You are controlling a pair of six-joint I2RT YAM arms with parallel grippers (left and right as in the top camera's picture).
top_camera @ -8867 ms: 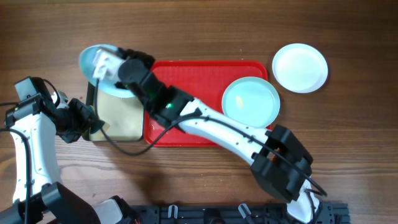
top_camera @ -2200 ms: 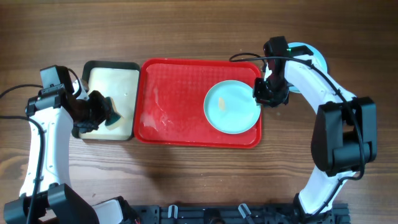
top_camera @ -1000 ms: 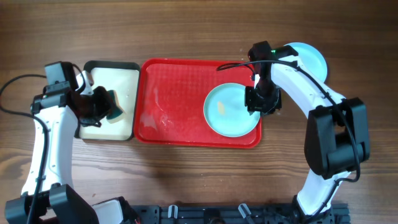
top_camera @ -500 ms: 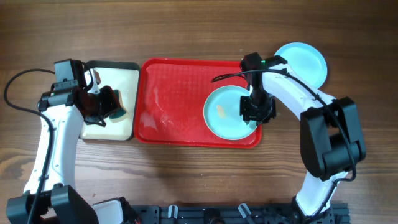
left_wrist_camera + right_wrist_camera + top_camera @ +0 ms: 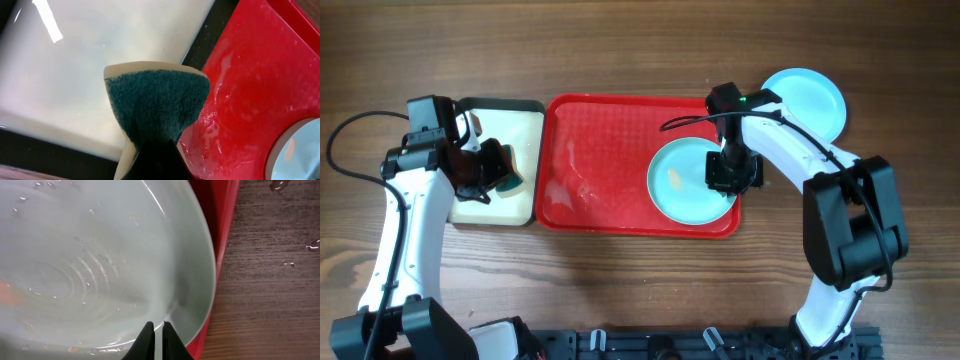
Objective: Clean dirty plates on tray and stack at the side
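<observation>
A pale blue plate [image 5: 678, 180] with a yellowish smear lies at the right end of the red tray [image 5: 610, 150]. My right gripper [image 5: 724, 176] is shut, with its tips down on the plate's inner surface near the right rim; the right wrist view shows the gripper [image 5: 156, 326] and the wet plate [image 5: 100, 255]. Another pale blue plate [image 5: 812, 95] lies on the table right of the tray. No white plate shows. My left gripper [image 5: 485, 170] is shut on a green-faced sponge [image 5: 157, 105] held over the cream tray [image 5: 500, 125].
The black-rimmed cream tray [image 5: 75, 60] sits against the red tray's left edge [image 5: 260, 75]. Water drops lie on the red tray and on the wooden table [image 5: 275, 280] beside it. The right arm reaches over the tray's right corner.
My right gripper has moved down and left from the plate's edge onto its right part. My left gripper has carried the sponge slightly right over the cream tray. Little has changed in the last half second.
</observation>
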